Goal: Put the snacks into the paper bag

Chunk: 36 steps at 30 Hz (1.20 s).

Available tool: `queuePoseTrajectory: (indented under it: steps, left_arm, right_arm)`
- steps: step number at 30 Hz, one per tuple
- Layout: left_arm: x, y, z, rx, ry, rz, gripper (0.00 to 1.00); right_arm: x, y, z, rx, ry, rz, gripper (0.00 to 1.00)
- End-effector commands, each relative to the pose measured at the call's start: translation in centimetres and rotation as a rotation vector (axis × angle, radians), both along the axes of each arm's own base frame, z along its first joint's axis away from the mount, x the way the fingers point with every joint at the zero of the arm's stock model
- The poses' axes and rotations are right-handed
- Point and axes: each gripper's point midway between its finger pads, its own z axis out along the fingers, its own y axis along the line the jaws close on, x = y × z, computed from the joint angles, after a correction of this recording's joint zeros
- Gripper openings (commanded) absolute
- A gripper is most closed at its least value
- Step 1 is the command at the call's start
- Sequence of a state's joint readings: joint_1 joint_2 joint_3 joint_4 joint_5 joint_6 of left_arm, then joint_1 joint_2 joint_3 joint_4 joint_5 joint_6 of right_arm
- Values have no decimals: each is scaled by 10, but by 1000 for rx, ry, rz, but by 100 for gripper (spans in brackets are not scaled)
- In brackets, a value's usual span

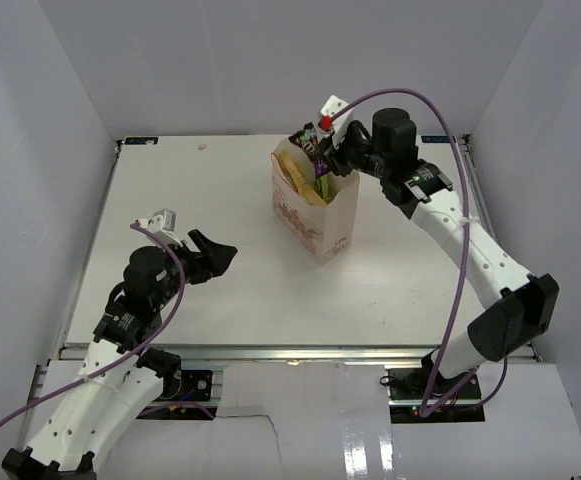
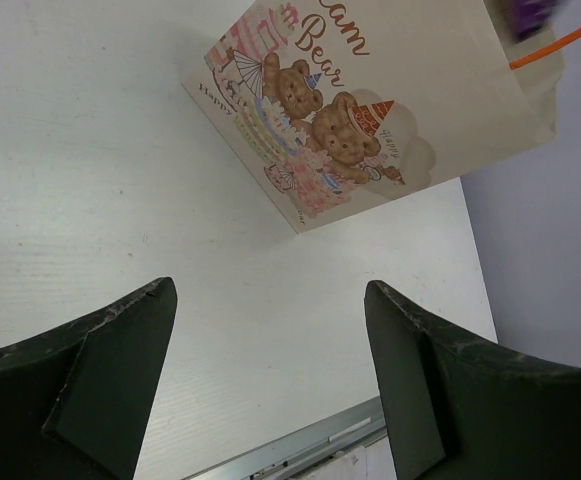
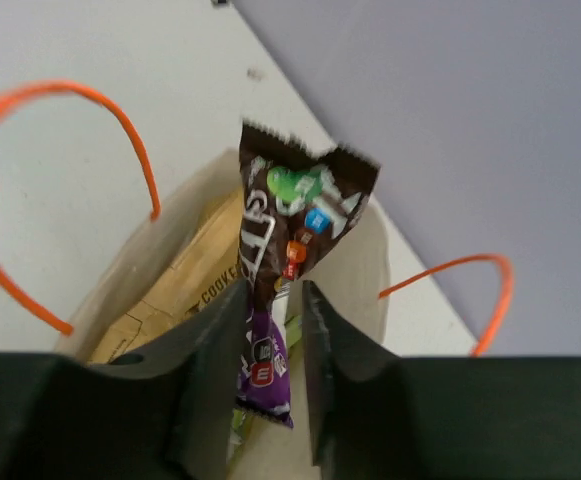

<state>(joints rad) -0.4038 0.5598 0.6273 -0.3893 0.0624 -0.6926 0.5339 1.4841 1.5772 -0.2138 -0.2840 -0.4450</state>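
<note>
The cream paper bag (image 1: 317, 215) stands upright at the table's back centre, its bear print (image 2: 330, 120) facing my left wrist camera. Inside it lie the yellow crisp packet (image 3: 195, 275) and a green wrapper (image 3: 267, 365). My right gripper (image 3: 274, 292) hangs over the bag's mouth (image 1: 328, 155). Its jaws stand slightly apart. A brown candy packet (image 3: 290, 215) stands between them, leaning on the left finger with a gap to the right finger. My left gripper (image 2: 268, 285) is wide open and holds nothing, high over the table left of the bag (image 1: 220, 255).
The bag's orange string handles (image 3: 130, 140) arch up on either side of my right fingers. The table's front metal rail (image 2: 300, 450) lies nearer my base than my left gripper. Grey enclosure walls (image 1: 60, 120) surround the table on three sides.
</note>
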Motion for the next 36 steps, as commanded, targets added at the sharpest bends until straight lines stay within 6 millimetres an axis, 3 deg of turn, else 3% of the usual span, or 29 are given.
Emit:
queuePoseTrajectory:
  steps: [1, 4, 11, 12, 13, 15, 17, 18, 20, 24, 26, 30, 36]
  left_arm:
    - [-2, 1, -3, 4, 4, 2, 86]
    - [-3, 3, -3, 6, 3, 10, 86]
    - [-1, 6, -1, 21, -2, 25, 89]
    - [0, 7, 1, 24, -9, 28, 89]
    - [1, 7, 0, 29, -6, 30, 89]
    - [2, 8, 3, 36, -14, 35, 90]
    - [3, 8, 5, 39, -18, 34, 95]
    - [6, 13, 9, 46, -27, 64, 96]
    - [8, 16, 13, 57, -39, 83, 98]
    - [10, 21, 28, 69, -77, 104, 98]
    - [11, 23, 34, 73, -94, 111, 98]
    - [11, 24, 39, 79, -108, 112, 98]
    - [13, 19, 35, 95, -91, 82, 98]
  right_arm:
    - [21, -9, -11, -21, -27, -94, 38]
    - [26, -17, -22, -32, -2, -118, 65]
    - [0, -38, 3, 49, 55, -128, 97]
    - [-4, -43, -1, 59, 78, -148, 93]
    - [-10, -56, 7, 82, 73, -169, 90]
    - [-15, -74, -9, 91, 130, -202, 90]
    - [-23, -94, -10, 113, 131, -247, 90]
    - [-22, -107, -31, 114, 178, -311, 90]
    - [-22, -139, -41, 137, 198, -433, 90]
    - [-26, -202, -99, 110, 296, -736, 90]
    - [-36, -222, -123, 74, 324, -827, 90]
    - [-53, -245, -145, 53, 358, -925, 90]
    - [-63, -259, -134, 55, 314, -974, 90]
